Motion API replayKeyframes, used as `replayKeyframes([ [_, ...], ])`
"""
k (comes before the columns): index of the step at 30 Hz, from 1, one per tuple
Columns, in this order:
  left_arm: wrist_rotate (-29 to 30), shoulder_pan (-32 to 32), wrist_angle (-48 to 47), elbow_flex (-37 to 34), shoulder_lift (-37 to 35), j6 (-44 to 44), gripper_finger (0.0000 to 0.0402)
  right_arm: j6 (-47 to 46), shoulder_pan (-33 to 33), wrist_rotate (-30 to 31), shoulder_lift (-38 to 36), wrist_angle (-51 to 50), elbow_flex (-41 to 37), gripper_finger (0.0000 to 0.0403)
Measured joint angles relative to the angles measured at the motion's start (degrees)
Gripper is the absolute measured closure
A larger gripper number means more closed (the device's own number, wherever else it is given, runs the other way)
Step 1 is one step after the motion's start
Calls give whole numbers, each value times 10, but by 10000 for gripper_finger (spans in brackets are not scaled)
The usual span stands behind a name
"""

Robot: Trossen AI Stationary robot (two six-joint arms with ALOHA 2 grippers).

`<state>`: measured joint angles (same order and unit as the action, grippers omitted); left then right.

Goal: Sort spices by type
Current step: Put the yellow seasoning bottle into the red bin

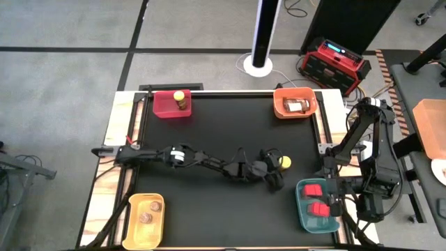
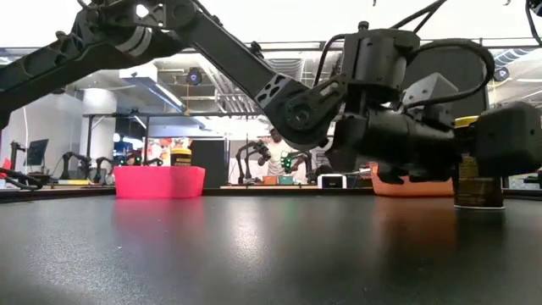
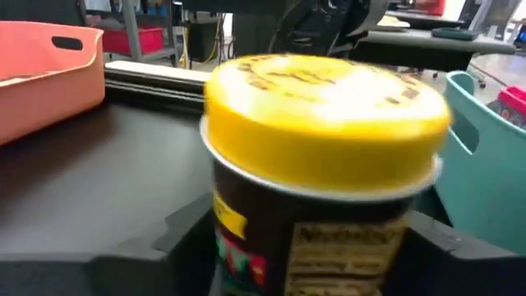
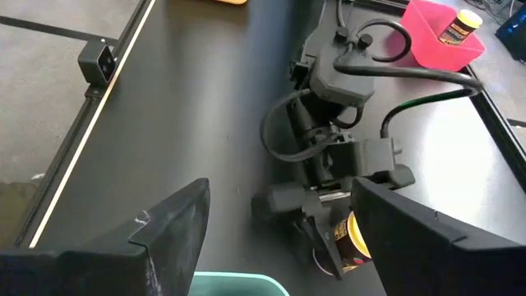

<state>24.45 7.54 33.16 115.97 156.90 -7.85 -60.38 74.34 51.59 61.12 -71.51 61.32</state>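
Black worktop (image 1: 223, 202) fills your high view, with a bin at each corner. The red bin (image 1: 171, 104) holds one yellow-lidded jar (image 1: 180, 100), the orange bin (image 1: 295, 103) a brownish packet (image 1: 297, 105), the yellow bin (image 1: 147, 219) two small round jars (image 1: 150, 211), and the teal bin (image 1: 318, 205) two red containers (image 1: 318, 199). Your left tool (image 1: 279, 164) reaches across the middle, and a second yellow-lidded jar (image 1: 285, 162) sits at its tip. The right tool (image 1: 333, 202) waits over the teal bin.

From the low view, the left arm hides much of that second jar (image 2: 478, 180), which stands on the worktop with its lid partly covered; the print on its dark label is too small to read.

Through the left wrist view, the jar (image 3: 325, 177) stands between the two dark fingers (image 3: 177, 238), so the left tool is set about it; you cannot tell whether the pads press on it. Its label shows yellow and red marks and pale lettering, too blurred to read.

From the right wrist view, the right tool's fingers (image 4: 177, 222) stand wide apart with nothing between them, and a good part of the jar (image 4: 356, 242) shows at the left tool's fingers.
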Motion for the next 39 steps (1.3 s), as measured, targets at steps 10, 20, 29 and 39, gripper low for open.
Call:
replayKeyframes([
  [10, -1, 3, -18, -6, -13, 16, 225, -10, 0, 0, 0, 0, 0, 129],
  [20, -29, 9, -186, -37, -175, 86, 215, -56, -34, 25, 0, 5, 1, 134],
  [29, 4, 13, -178, -321, -421, 115, 219, -55, -62, 55, 6, 49, 1, 155],
  [39, 35, 41, -107, -627, -709, 68, 221, -13, -165, 116, 53, 158, 1, 143],
])
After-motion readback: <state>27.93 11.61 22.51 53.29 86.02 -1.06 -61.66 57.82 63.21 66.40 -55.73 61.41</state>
